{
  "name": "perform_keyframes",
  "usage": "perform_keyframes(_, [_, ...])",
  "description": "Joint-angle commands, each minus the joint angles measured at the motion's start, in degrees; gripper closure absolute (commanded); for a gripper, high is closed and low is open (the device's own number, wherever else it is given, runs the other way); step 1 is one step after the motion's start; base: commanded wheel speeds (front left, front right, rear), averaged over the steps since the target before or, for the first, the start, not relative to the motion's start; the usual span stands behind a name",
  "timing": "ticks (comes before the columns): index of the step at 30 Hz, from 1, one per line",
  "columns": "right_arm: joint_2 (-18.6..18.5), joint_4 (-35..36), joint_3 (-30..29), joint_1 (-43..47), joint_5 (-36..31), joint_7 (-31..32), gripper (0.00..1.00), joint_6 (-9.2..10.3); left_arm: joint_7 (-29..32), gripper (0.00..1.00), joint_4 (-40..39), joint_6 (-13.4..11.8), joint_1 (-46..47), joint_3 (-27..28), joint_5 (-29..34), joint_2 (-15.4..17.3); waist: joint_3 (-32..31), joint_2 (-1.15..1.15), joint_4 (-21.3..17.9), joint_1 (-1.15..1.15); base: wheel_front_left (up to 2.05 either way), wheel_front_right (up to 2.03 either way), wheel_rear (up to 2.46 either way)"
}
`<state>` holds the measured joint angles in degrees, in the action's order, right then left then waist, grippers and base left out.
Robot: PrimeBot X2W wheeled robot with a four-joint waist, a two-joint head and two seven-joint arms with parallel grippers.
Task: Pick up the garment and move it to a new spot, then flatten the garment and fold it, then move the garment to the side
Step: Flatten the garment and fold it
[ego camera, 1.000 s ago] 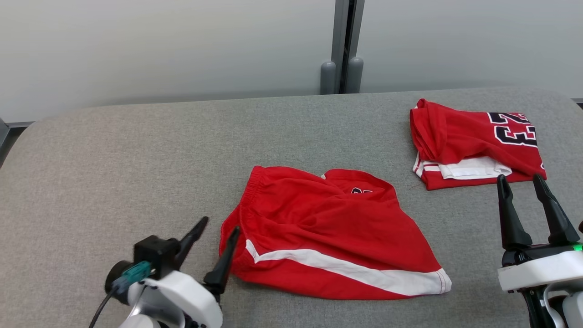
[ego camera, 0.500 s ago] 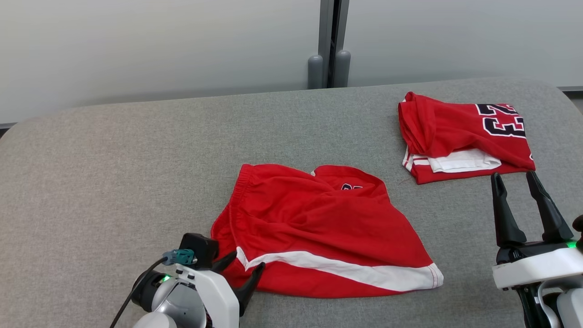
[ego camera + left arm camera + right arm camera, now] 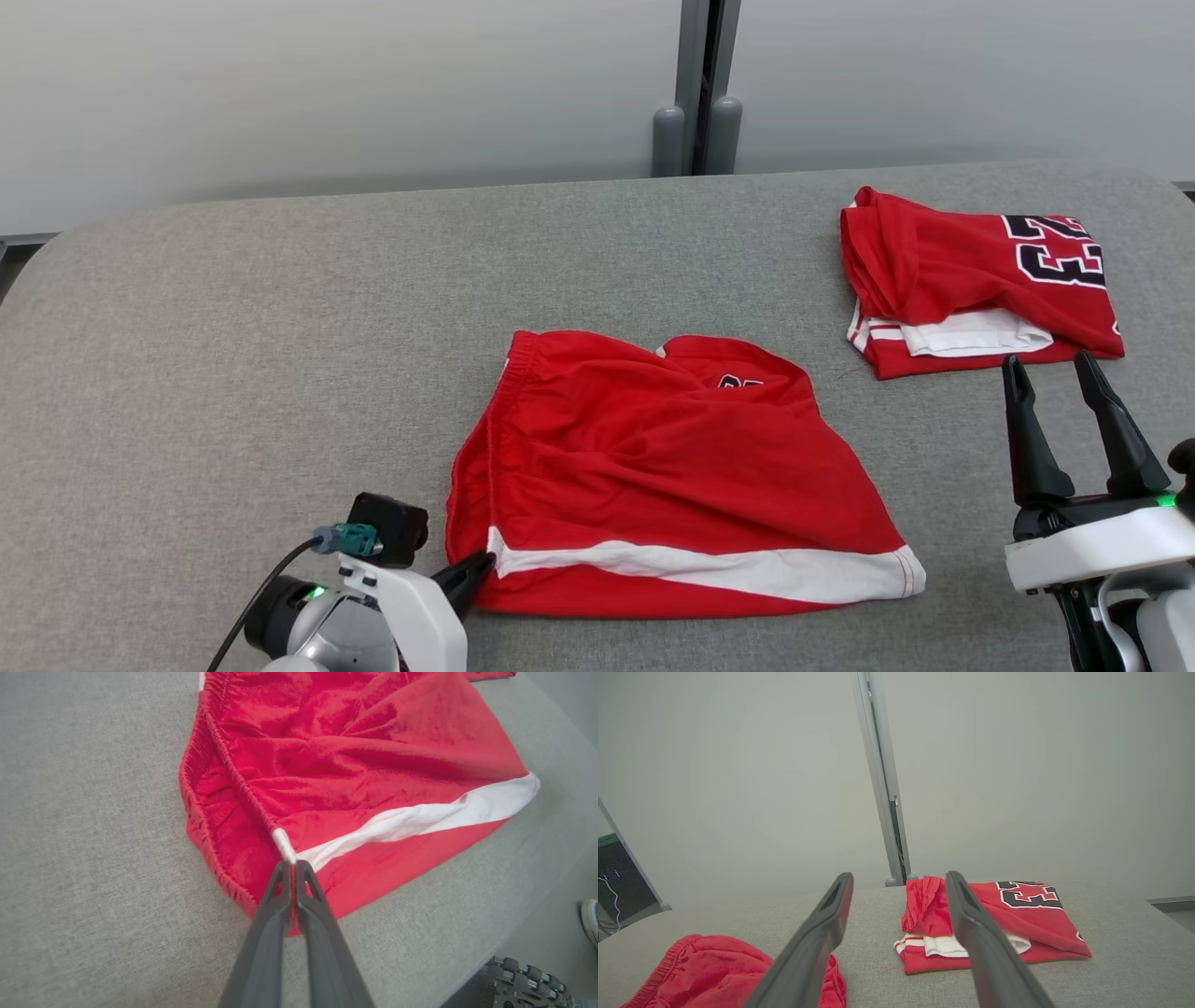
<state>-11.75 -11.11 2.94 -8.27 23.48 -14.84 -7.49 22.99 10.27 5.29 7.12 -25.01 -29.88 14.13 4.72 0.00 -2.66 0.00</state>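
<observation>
Red shorts (image 3: pixel 672 476) are seen on the desk (image 3: pixel 233 327) from the head; the left hand (image 3: pixel 481 565), spread a second ago, is now pressed together on their near-left corner, so lifting can probably be started. Left wrist: the white stripe (image 3: pixel 420 816) is pinched at its end. Right wrist: the right hand (image 3: pixel 899 876) is held spread, empty; a jersey (image 3: pixel 1041 924) is parked beyond, best avoided.

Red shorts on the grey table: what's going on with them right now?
The left gripper is shut on the waistband corner of the red shorts with a white side stripe, which lie rumpled on the grey fabric-covered table, not yet lifted. The right gripper hovers open and empty near a folded red jersey with black numerals.
</observation>
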Motion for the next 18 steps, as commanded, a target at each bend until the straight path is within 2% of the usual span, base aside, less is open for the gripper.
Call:
perform_keyframes(1, [-0.2,0.0,0.1,-0.3,-0.5,-0.3,0.00,-0.04,-0.3,1.00,-0.1,0.0,-0.3,0.3,-0.2,0.6,0.0,0.00,0.2,0.00,0.00,0.00,0.00])
perform_keyframes(6, [-0.7,0.0,0.2,-0.2,-0.5,-0.3,0.00,-0.03,-1.5,1.00,-1.0,0.3,-1.8,0.5,-0.9,1.1,0.0,0.00,0.9,0.00,0.00,0.00,0.00])
perform_keyframes(10, [-1.1,0.1,0.3,0.0,-0.4,-0.3,0.00,-0.03,-5.2,1.00,-2.8,0.8,-2.7,0.8,-0.5,2.6,0.0,0.00,1.3,0.00,0.00,0.00,0.00])
perform_keyframes(18, [-2.4,0.2,0.4,0.3,-0.2,-0.3,0.00,-0.03,-17.2,1.00,-5.4,2.2,-6.4,-1.5,-3.1,7.8,0.4,0.00,1.7,0.00,0.00,0.00,0.00])
